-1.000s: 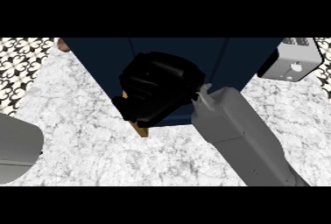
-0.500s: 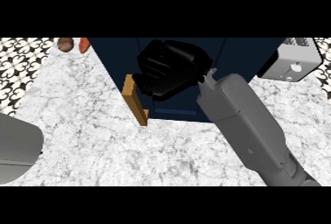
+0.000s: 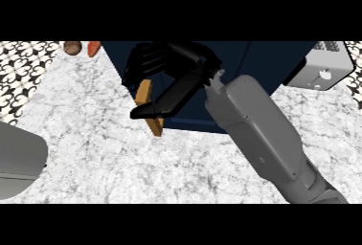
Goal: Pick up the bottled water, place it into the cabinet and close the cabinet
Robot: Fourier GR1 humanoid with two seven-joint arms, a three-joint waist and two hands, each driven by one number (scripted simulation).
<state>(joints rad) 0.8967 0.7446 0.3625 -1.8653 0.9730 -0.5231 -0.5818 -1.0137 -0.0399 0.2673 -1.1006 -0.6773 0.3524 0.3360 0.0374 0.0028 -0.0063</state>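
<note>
White marble counter [image 3: 106, 158] fills most of the head view; a black-and-white patterned surface [image 3: 21, 72] borders it well to the left of the cabinet [image 3: 268, 72]; the cabinet, dark navy, stands at the counter's far side, in the middle of the view. A tan wooden door [image 3: 156, 127] shows edge-on at the cabinet's left front, standing out from the front towards the counter; it is open.

The right hand [image 3: 173, 67], black, lies over the cabinet's left part, just above and partly across the door; its lower end touches or overlaps the door's edge; whether it is open, closed or gripping the door cannot be told. The right forearm [image 3: 262, 129], grey, runs from the hand across the cabinet's front and down to the lower right.

The bottle shows nowhere; whether it is inside the cabinet or behind the hand cannot be told.

The left forearm [image 3: 14, 162] shows well to the lower left of the cabinet, at the view's edge; its hand is out of view. A grey appliance [image 3: 322, 67] stands just right of the cabinet; a brown thing [image 3: 72, 47] and an orange thing [image 3: 93, 48] lie side by side just left of its top corner.
</note>
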